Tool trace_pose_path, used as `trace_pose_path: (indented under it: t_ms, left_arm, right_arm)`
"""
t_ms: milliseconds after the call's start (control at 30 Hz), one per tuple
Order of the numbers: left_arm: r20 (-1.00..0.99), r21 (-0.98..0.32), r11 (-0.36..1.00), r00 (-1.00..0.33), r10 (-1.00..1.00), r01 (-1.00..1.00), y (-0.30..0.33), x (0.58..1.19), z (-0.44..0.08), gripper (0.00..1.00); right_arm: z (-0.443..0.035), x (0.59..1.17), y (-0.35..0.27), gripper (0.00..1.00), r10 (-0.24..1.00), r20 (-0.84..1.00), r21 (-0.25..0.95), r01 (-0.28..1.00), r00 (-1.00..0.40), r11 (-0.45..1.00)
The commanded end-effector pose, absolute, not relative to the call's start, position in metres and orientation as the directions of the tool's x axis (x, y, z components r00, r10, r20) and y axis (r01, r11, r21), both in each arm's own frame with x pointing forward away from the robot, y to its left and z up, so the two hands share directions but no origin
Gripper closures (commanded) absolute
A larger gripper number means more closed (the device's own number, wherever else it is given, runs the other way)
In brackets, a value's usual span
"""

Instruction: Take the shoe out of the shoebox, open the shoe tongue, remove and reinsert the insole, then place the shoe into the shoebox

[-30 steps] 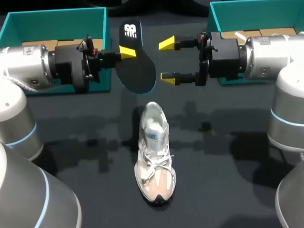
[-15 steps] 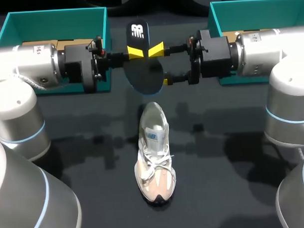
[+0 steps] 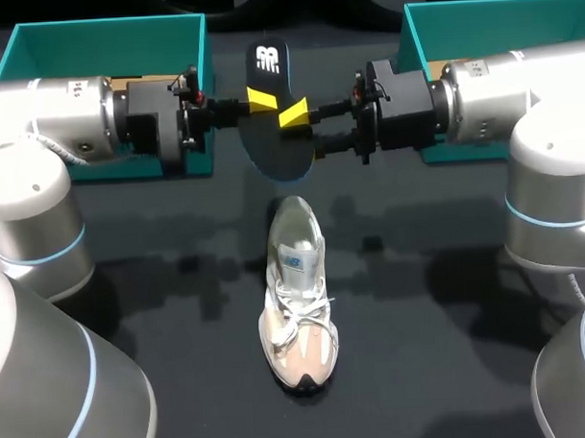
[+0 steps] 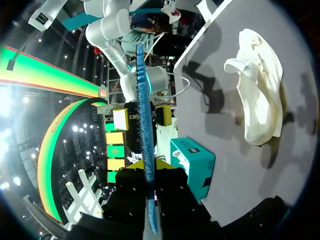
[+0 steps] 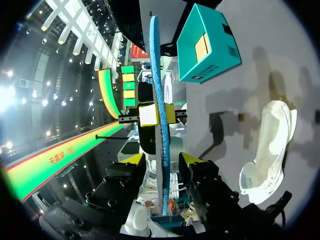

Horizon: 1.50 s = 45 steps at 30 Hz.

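A black insole (image 3: 273, 119) with a white logo hangs in the air above the table's far middle, and my left gripper (image 3: 259, 98) is shut on its edge. In the left wrist view the insole (image 4: 144, 110) shows edge-on, blue, rising from between the shut fingers of that gripper (image 4: 150, 166). My right gripper (image 3: 306, 134) comes from the opposite side and straddles the insole (image 5: 158, 95). Its fingers (image 5: 192, 160) stand open, with a gap on each side of the insole at the gripper (image 5: 163, 159). The beige shoe (image 3: 297, 296) lies on the table below, toe toward the near edge.
A teal shoebox (image 3: 104, 38) stands at the far left behind my left arm. A second teal box (image 3: 497, 20) stands at the far right behind my right arm. The shoe (image 4: 260, 100) lies alone on the dark tabletop.
My right gripper has moved left until its fingers straddle the insole, and they have narrowed. The left gripper has carried the insole a little to the right.
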<state>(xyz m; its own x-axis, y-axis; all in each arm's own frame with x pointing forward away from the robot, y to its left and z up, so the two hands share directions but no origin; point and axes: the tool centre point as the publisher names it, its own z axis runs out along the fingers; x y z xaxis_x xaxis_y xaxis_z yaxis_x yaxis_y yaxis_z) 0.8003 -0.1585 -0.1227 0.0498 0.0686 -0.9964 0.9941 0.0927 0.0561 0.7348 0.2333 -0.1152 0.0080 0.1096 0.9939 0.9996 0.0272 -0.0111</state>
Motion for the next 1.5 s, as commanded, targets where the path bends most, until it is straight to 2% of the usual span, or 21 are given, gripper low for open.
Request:
trace_pose_path:
  t_ms: [33,167,300,367,433,667,700,733,1033,1100,1200,1233,1500]
  left_arm:
    - [-0.996,0.059,0.094,0.053,0.068,0.994,-0.162,0.803,-0.125,1.00]
    - [-0.997,0.058,0.094,0.052,0.065,0.994,-0.164,0.804,-0.125,1.00]
    - [-0.997,0.058,0.091,0.052,0.062,0.994,-0.166,0.804,-0.125,1.00]
    - [-0.997,0.058,0.088,0.053,0.061,0.994,-0.167,0.803,-0.125,1.00]
    - [-0.997,0.058,0.086,0.053,0.061,0.995,-0.168,0.803,-0.125,1.00]
    - [-0.997,0.045,0.069,0.040,0.064,0.997,-0.170,0.801,-0.126,1.00]
    - [-0.997,0.044,0.068,0.040,0.068,0.997,-0.169,0.800,-0.125,0.62]
    - [-0.996,0.045,0.072,0.040,0.074,0.996,-0.167,0.799,-0.125,0.01]
    - [-0.977,-0.027,0.096,-0.046,0.206,0.995,-0.121,0.782,-0.129,0.00]
    - [-0.964,0.000,0.104,-0.028,0.264,0.995,-0.108,0.775,-0.133,0.00]
    - [-0.964,0.000,0.104,-0.028,0.264,0.995,-0.108,0.775,-0.133,0.00]
    - [-0.964,0.000,0.104,-0.028,0.264,0.995,-0.108,0.775,-0.133,0.00]
    - [-0.964,0.000,0.104,-0.028,0.264,0.995,-0.108,0.775,-0.133,0.00]
  right_arm:
    - [-0.116,0.741,0.241,0.58,0.120,0.993,-0.019,0.999,0.014,0.045]
    - [-0.117,0.742,0.243,0.60,0.121,0.992,-0.026,0.998,0.020,0.048]
    - [-0.118,0.742,0.243,0.74,0.119,0.993,-0.028,0.998,0.022,0.048]
    - [-0.118,0.742,0.244,0.84,0.116,0.993,-0.028,0.998,0.022,0.047]
    - [-0.119,0.742,0.243,1.00,0.112,0.993,-0.028,0.999,0.022,0.045]
    - [-0.120,0.744,0.242,1.00,0.103,0.995,-0.018,0.999,0.014,0.038]
    - [-0.120,0.743,0.241,1.00,0.100,0.995,-0.013,0.999,0.010,0.035]
    - [-0.120,0.743,0.241,1.00,0.099,0.995,-0.011,0.999,0.008,0.032]
    - [-0.121,0.742,0.222,1.00,0.081,0.996,0.048,0.999,-0.048,0.004]
    - [-0.121,0.743,0.217,1.00,0.084,0.995,0.055,0.998,-0.055,-0.002]
    - [-0.125,0.745,0.208,1.00,0.067,0.996,0.067,0.997,-0.065,-0.031]
    - [-0.127,0.745,0.205,1.00,0.081,0.996,0.036,0.998,-0.032,-0.048]
    - [-0.127,0.745,0.205,1.00,0.081,0.996,0.036,0.998,-0.032,-0.048]
